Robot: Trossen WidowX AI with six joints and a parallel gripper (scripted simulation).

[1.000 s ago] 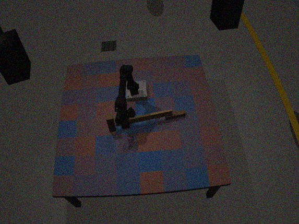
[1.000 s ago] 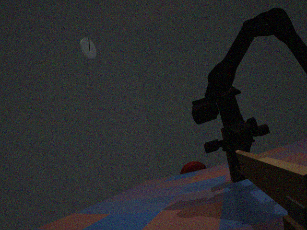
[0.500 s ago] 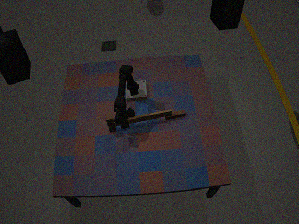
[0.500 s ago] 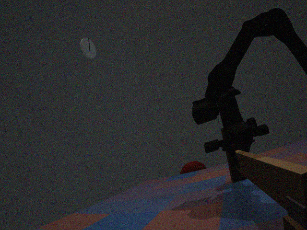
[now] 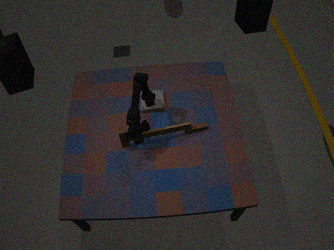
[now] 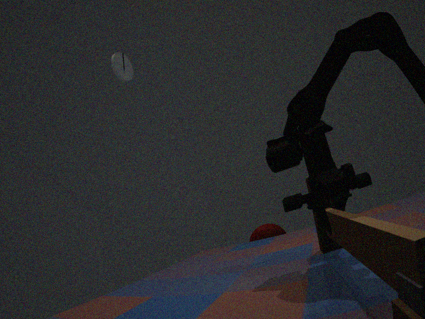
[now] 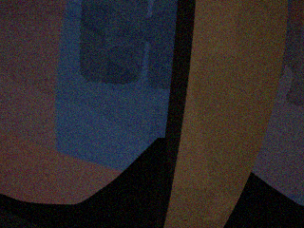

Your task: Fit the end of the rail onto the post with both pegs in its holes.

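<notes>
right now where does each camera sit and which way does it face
Top: high overhead, tilted down on the whole table; shows the full arm over the rail.
Exterior: low by the table edge, looking across; shows the arm's upper links and gripper.
Wrist: on the gripper, looking down along the gripped rail; dark fingers show.
All three share the rail.
</notes>
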